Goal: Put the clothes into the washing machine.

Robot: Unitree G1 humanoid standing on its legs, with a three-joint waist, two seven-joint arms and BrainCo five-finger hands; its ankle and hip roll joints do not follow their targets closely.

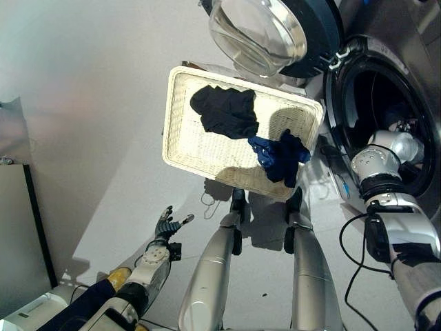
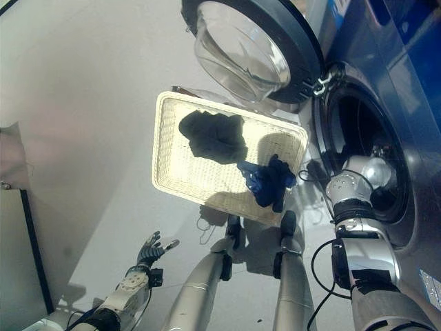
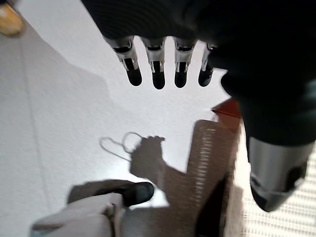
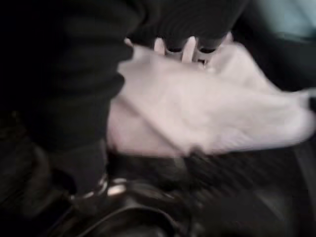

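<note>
A pale grey floor (image 1: pixel 103 138) runs under everything, smooth and bare apart from one white wicker basket (image 1: pixel 180 131) raised on a reddish-brown support, right in front of one washing machine (image 2: pixel 386 76). The machine's round glass door (image 1: pixel 258 31) is swung open above the basket's far edge, and the dark drum (image 1: pixel 386 110) gapes beside the basket's right end. At the lower left stands a dark-edged panel (image 1: pixel 17 227). Two garments are in the basket: a black one (image 1: pixel 226 110) bunched near the middle, and a dark blue one (image 1: pixel 279 157) draped at the right edge, partly hanging over the rim. A third piece, a white cloth (image 4: pixel 207 113), is inside the drum, seen in the right wrist view pressed against the right hand (image 4: pixel 190 47); the fingers lie on or in the cloth, but whether they clench it cannot be told. In the head views the right arm reaches into the drum opening, with the hand hidden inside. The left hand (image 1: pixel 165 224) hangs low over the floor, well apart from the basket, fingers (image 3: pixel 158 74) straight and spread, holding nothing.
</note>
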